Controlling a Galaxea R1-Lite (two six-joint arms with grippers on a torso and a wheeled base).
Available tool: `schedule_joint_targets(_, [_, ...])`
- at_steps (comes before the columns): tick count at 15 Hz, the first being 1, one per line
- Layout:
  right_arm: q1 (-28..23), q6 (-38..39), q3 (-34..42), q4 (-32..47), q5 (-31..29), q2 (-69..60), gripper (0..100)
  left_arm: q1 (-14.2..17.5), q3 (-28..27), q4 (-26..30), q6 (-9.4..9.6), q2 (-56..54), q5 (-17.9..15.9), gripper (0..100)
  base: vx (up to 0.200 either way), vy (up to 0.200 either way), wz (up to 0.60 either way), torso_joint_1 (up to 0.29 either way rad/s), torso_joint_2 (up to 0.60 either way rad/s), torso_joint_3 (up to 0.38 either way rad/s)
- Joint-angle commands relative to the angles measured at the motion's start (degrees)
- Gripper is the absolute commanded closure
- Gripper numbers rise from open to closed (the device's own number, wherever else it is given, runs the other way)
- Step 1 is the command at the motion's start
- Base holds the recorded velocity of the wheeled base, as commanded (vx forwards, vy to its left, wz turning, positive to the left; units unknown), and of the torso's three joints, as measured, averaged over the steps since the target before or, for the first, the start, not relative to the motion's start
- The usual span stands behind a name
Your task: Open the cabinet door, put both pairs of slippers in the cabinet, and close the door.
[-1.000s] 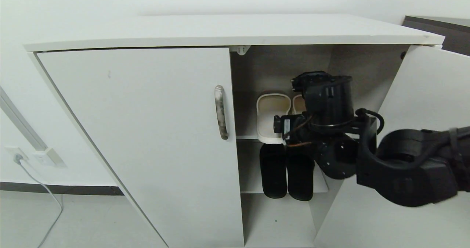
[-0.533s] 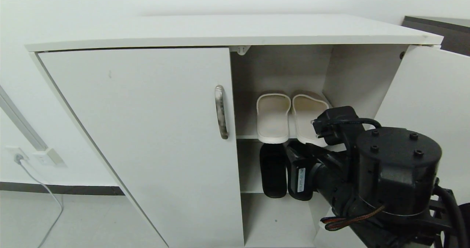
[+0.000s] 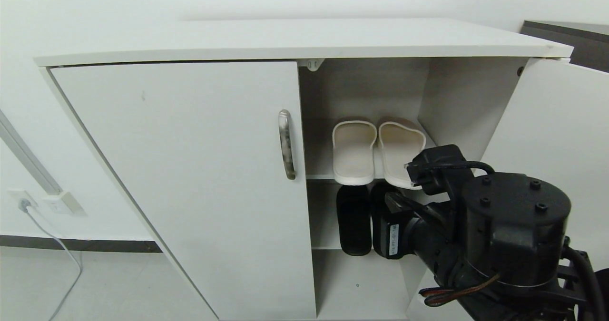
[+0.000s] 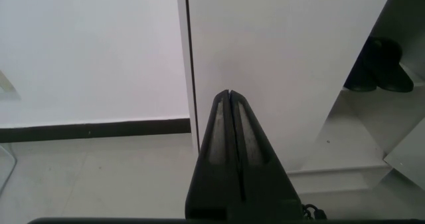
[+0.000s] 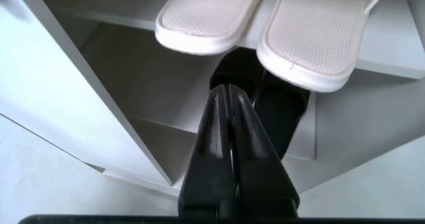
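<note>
1. The cabinet (image 3: 304,38) stands against a white wall.
2. Its left door (image 3: 181,169) is shut. The right door (image 3: 556,131) is swung wide open, so the right half of the inside shows.
3. The right arm (image 3: 514,230) is low in front of the open half, partly covering the right black slipper.
4. The white slippers (image 3: 354,152) lie side by side on the upper shelf (image 3: 319,169), their near ends hanging over its front edge.
5. The black slippers (image 3: 354,218) lie side by side on the lower shelf (image 3: 323,235), right under the white pair.
6. The right pincer (image 5: 230,91) is clenched on nothing and points at the black pair from just outside the shelves.
7. The left pincer (image 4: 229,98) is clenched and empty, facing the outside of the left door near the floor.
8. A metal handle (image 3: 286,145) sits upright on the left door's inner edge.
</note>
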Motion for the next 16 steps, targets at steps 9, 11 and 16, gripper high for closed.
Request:
schedule_joint_targets(9, [-0.05,-0.27,1.25,0.00,0.04,0.71,100,0.01,0.01,0.02,-0.05,0.07,-0.06,100,-0.200,0.000,0.00,0.004,0.00,0.003])
schedule_joint_targets(11, [-0.05,-0.19,1.25,0.00,0.04,0.71,100,0.01,0.01,0.02,0.04,0.07,-0.06,100,-0.200,0.000,0.00,-0.002,0.00,0.000])
schedule_joint_targets(16, [-0.31,-0.10,1.25,0.00,0.21,0.71,100,0.01,0.01,0.02,-0.05,0.07,-0.06,100,-0.200,0.000,0.00,0.005,0.00,0.001])
